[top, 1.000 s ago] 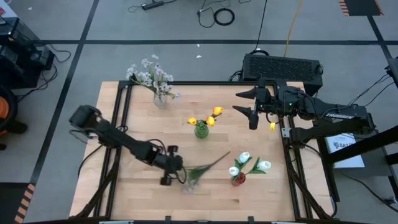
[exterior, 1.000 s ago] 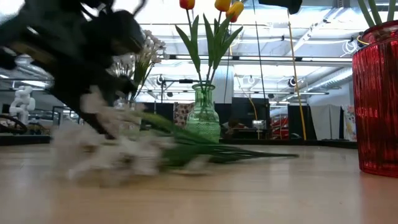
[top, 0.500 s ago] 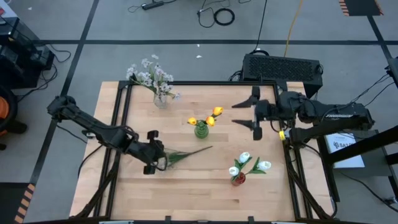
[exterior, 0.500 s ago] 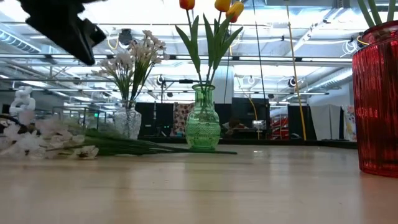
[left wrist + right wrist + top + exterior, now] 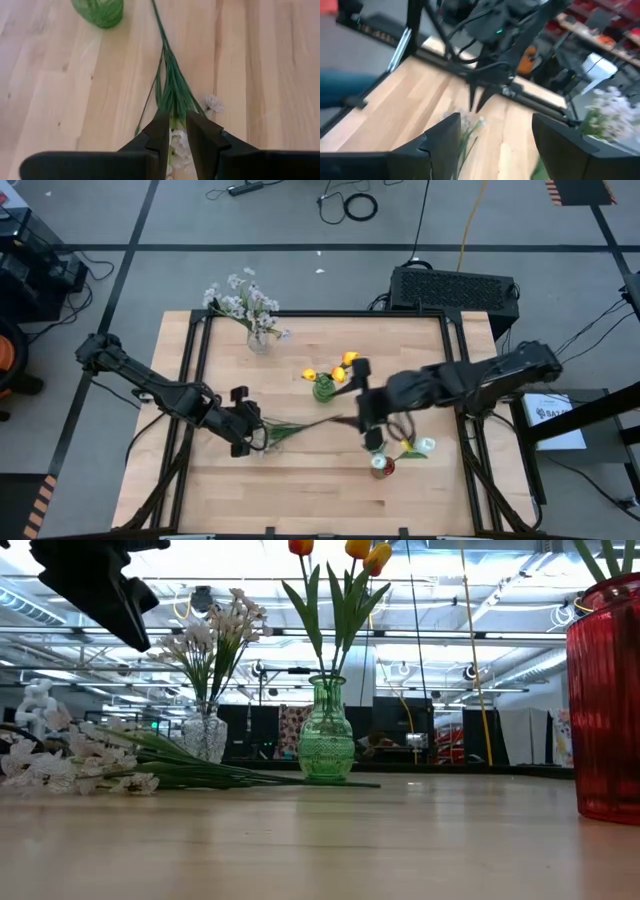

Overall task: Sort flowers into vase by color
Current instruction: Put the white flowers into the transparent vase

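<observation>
on the wooden desk (image 5: 300,480) a pale blossom spray (image 5: 175,95) lies flat, its head below the left claw's (image 5: 250,438) slightly parted fingers. right claw (image 5: 367,420) open nearby. next: regrasp, lift toward the clear vase (image 5: 258,340).

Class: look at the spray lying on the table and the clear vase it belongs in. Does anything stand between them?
Nothing visible does. The spray lies under the left gripper; only bare table separates it from the clear vase.

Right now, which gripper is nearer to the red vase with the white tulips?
The right gripper. It hangs open just beside the red vase, over its white tulips. The left gripper is far across the table, at the pale spray lying there.
</observation>
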